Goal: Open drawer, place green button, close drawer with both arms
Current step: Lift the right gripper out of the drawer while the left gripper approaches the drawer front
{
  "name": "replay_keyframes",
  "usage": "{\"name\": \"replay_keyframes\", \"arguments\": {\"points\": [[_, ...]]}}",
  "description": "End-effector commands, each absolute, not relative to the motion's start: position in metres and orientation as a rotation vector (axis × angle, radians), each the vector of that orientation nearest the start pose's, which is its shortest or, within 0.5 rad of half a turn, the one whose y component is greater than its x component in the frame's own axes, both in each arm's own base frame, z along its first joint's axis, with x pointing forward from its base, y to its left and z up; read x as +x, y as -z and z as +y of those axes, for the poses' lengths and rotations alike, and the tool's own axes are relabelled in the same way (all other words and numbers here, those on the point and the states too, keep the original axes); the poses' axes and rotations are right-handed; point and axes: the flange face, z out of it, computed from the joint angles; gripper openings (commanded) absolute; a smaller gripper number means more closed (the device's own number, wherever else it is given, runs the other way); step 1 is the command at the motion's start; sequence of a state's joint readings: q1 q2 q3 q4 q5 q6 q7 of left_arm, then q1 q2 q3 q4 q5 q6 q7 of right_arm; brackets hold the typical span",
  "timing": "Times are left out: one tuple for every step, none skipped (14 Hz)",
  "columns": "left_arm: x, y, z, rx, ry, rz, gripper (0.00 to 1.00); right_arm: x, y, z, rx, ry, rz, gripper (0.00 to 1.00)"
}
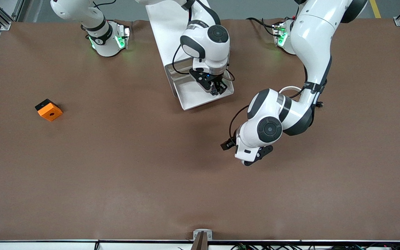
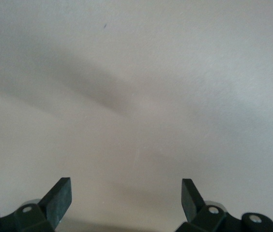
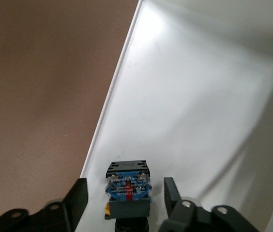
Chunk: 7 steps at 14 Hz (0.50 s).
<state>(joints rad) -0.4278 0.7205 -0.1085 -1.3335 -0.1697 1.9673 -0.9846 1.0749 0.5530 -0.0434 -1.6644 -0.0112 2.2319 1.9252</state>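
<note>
The drawer (image 1: 193, 99) stands pulled out of the white cabinet (image 1: 165, 27), its shallow white tray open. My right gripper (image 1: 217, 88) hangs low over the tray's corner toward the left arm's end. In the right wrist view the button (image 3: 127, 191) lies on the tray floor (image 3: 189, 106) between the right gripper's fingers, blue-grey block base showing, with a gap on each side, so the gripper (image 3: 124, 187) is open. My left gripper (image 1: 253, 157) hangs over bare table nearer the front camera than the drawer. It is open and empty in the left wrist view (image 2: 127, 193).
An orange cube with a black side (image 1: 49, 110) lies on the brown table toward the right arm's end. The left arm's wrist (image 1: 273, 114) sits beside the drawer's front corner.
</note>
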Motion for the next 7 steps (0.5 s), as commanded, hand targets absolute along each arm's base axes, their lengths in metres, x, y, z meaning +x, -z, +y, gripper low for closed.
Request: {"name": "replay_keyframes", "arguments": {"points": [[0.630, -0.303, -0.366, -3.126, -0.300, -0.848, 1.00, 0.360, -0.303, 0.592, -2.817, 0.108, 1.309, 1.00], [0.629, -0.303, -0.367, -3.126, -0.302, -0.849, 1.00, 0.364, -0.308, 0.592, -2.822, 0.109, 1.284, 1.00], [0.629, -0.303, -0.368, -3.127, -0.309, -0.856, 1.00, 0.374, -0.316, 0.588, -2.839, 0.108, 1.261, 1.00], [0.629, -0.302, -0.368, -3.128, -0.307, -0.851, 1.00, 0.384, -0.324, 0.585, -2.854, 0.104, 1.242, 1.00], [0.629, -0.296, -0.368, -3.120, -0.308, -0.844, 1.00, 0.394, -0.332, 0.581, -2.873, 0.100, 1.218, 1.00], [0.629, -0.295, -0.368, -3.119, -0.306, -0.843, 1.00, 0.406, -0.340, 0.575, -2.884, 0.097, 1.198, 1.00], [0.629, -0.294, -0.368, -3.114, -0.300, -0.833, 1.00, 0.415, -0.348, 0.570, -2.891, 0.096, 1.178, 1.00]]}}
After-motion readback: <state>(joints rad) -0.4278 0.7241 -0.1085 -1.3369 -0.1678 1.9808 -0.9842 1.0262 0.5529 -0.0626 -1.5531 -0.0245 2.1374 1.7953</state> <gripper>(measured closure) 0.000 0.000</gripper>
